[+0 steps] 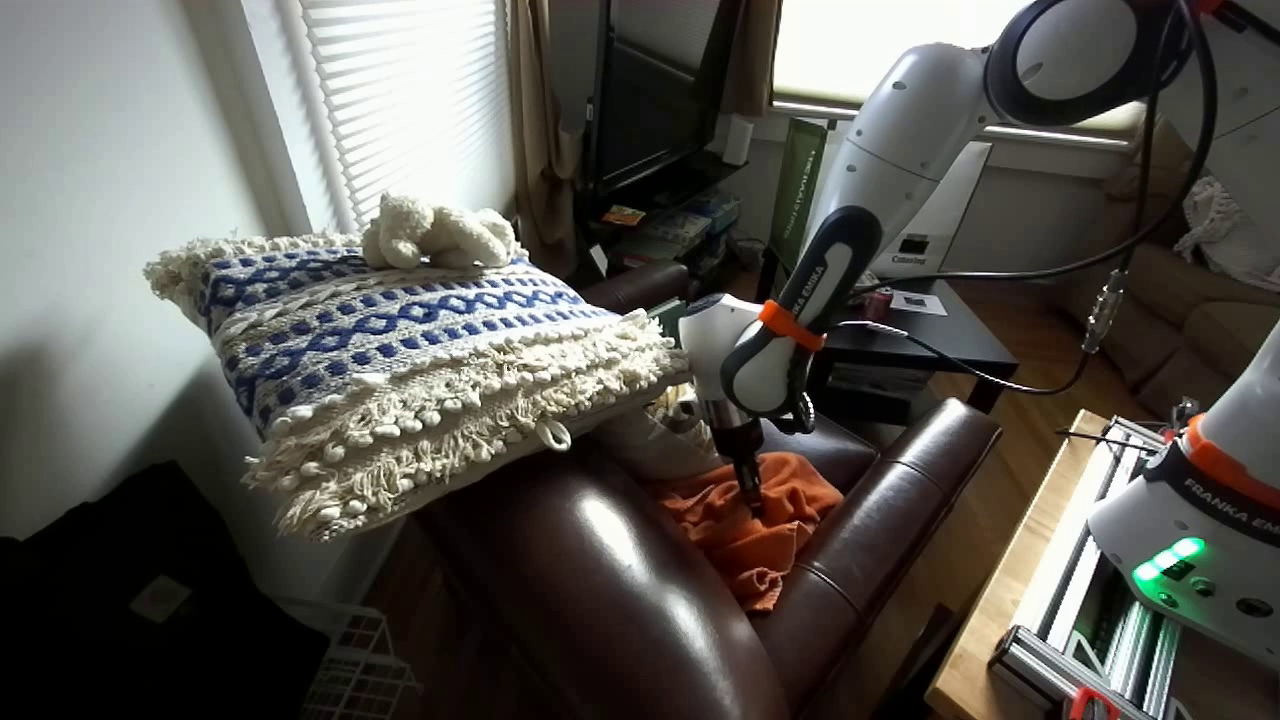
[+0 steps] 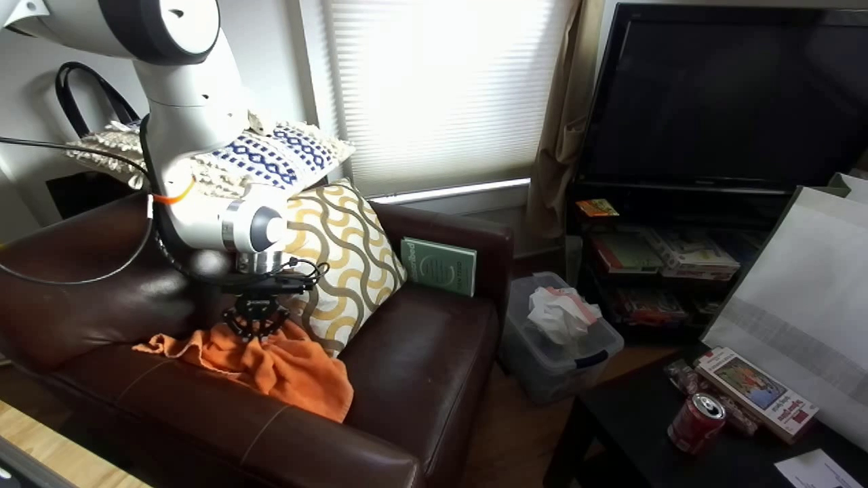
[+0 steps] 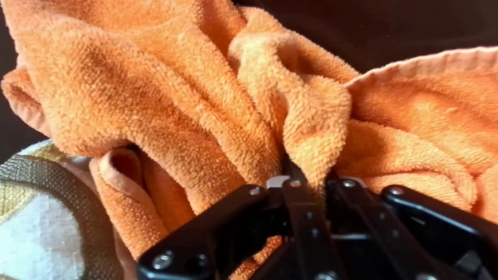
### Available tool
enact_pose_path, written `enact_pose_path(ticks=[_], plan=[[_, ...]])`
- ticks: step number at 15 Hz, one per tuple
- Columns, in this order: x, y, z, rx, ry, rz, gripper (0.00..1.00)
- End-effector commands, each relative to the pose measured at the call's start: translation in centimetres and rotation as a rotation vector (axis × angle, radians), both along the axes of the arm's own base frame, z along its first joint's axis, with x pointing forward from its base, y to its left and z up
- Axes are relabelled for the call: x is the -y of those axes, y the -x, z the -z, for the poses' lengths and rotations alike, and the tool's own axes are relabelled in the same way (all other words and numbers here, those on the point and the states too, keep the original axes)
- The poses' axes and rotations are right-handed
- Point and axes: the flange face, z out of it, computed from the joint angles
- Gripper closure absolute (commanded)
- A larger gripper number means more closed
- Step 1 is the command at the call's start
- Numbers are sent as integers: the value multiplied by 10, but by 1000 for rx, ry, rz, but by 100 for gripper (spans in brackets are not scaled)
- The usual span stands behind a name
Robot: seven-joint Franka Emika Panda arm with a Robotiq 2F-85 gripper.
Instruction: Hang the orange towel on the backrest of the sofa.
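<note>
Pointing downward, the gripper [image 3: 310, 177] pinches a bunched fold of the orange towel [image 2: 305, 376], the rest of which lies rumpled on the seat [image 2: 413, 359] of the brown sofa [image 1: 580, 570], along the inner side of an armrest [image 2: 203, 419] and below the backrest [image 2: 81, 312]. A yellow-patterned cushion [image 2: 349, 251] stands just beside the towel; in an exterior view, a green book [image 2: 439, 266] leans against the opposite armrest [image 2: 451, 227].

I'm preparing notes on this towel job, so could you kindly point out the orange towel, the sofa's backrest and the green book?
Orange towel [image 2: 288, 368], in an exterior view: its crumpled middle.
Sofa's backrest [image 1: 605, 575], in an exterior view: rounded brown top.
Green book [image 2: 439, 266], in an exterior view: its cover.
</note>
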Motion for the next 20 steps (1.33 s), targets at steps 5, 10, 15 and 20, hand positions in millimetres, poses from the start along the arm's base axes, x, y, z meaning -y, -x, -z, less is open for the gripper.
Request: enact_pose_path(ticks=[5, 10, 15, 20], plan=[[-28, 72, -82, 62, 19, -32, 97], [-77, 88, -176, 222, 91, -116, 97], [-144, 102, -285, 389, 160, -189, 97], [-161, 106, -321, 374, 180, -224, 89]])
